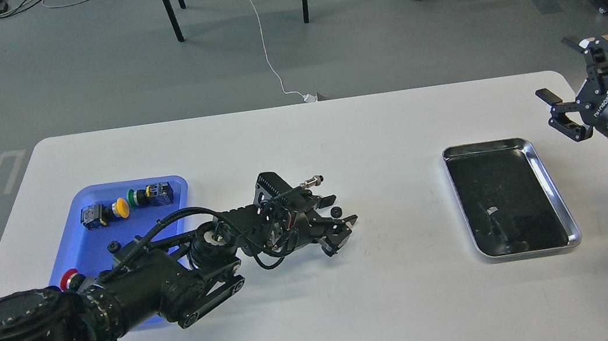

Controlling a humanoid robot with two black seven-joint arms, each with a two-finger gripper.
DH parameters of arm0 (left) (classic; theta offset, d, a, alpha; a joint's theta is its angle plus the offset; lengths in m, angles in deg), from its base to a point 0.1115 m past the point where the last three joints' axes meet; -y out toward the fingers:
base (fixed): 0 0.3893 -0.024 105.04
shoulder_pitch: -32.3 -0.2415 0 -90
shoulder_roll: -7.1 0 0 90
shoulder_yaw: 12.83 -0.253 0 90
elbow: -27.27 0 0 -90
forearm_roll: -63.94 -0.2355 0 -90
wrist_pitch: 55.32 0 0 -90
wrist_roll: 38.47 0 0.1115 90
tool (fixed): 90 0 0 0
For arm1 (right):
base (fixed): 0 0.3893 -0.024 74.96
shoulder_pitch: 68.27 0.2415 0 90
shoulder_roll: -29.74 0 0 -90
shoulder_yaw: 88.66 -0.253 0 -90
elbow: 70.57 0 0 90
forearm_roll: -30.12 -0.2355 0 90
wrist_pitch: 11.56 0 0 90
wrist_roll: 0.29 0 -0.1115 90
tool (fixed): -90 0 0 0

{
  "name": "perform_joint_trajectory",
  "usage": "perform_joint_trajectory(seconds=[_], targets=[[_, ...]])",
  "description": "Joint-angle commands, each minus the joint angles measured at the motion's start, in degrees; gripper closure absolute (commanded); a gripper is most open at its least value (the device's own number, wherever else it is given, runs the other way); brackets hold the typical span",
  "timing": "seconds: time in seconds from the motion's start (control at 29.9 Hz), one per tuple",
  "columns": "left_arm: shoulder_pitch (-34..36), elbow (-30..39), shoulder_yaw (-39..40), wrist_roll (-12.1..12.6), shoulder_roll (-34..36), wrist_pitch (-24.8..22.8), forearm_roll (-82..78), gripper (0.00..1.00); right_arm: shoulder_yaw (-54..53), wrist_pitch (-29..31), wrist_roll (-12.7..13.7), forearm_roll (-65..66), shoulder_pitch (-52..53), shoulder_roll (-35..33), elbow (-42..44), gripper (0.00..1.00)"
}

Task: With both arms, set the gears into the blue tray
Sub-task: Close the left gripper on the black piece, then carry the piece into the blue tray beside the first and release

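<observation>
A: Head view, nearest item first. What occupies the foreground?

B: The left arm [120,288]. It enters at the lower left, passes over the near rim of the blue tray [90,245], and extends toward the table centre. The left gripper [340,221] lies low over the white table [324,320], fingers spread.

A: Location of the gear?

B: One gear [336,211] lies on the table between the spread fingers, close to the upper one. It does not appear pinched. The low, bracketing pose is judged to be an approach for grasping.

A: Second gear?

B: A small dark round part [113,246] lies inside the blue tray, probably the other gear; its teeth are too small to confirm.

A: Other tray contents?

B: A yellow push-button switch [105,212], a green push-button switch [151,194], and a red push-button [69,279] partly hidden by the arm.

A: Right side?

B: The right gripper [581,87] is raised off the table's right edge, fingers spread wide, holding nothing, well apart from both gears. The silver metal tray [552,185] lies near it.
</observation>
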Motion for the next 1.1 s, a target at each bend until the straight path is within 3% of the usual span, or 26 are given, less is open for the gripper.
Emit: perform_joint_trajectory(seconds=[0.0, 0.23, 0.43, 0.7, 0.8, 0.87, 0.97, 1.07], targets=[[-0.34, -0.41, -0.01, -0.44, 0.03, -0.01, 0.0, 0.61, -0.38, -0.04, 0.01, 0.0, 0.0, 0.01, -0.1, 0.03], [-0.96, -0.23, 0.08, -0.53, -0.06, -0.01, -0.08, 0.87, -0.39, -0.04, 0.01, 0.0, 0.0, 0.01, -0.1, 0.03], [-0.26, 2.74, 1.22, -0.71, 2.22, 0.25, 2.02, 0.88, -0.47, -0.04, 0.01, 0.0, 0.0, -0.08, -0.1, 0.03], [0.89, 26.91, 3.76, -0.53, 28.2, 3.15, 13.54, 0.87, -1.97, 0.05, 0.01, 0.09, 0.0, 0.01, -0.1, 0.03], [-0.08, 28.42, 3.94, -0.88, 36.92, 3.59, 13.89, 0.87, -1.97, 0.14, 0.01, 0.09, 0.0, -0.08, 0.07, 0.03], [-1.57, 28.16, 3.94, -2.45, 40.62, 4.03, 13.98, 0.87, -1.97, 0.14, 0.01, 0.18, 0.0, 0.01, 0.16, 0.03], [-4.64, 27.63, 3.33, -4.66, 43.88, 4.56, 13.81, 0.87, -1.97, 0.14, 0.01, 0.18, -0.09, 0.01, 0.16, 0.03], [-8.07, 27.28, 3.15, -4.66, 45.2, 4.82, 13.28, 0.86, -1.97, 0.14, 0.01, 0.18, 0.0, 0.18, 0.07, 0.03]])
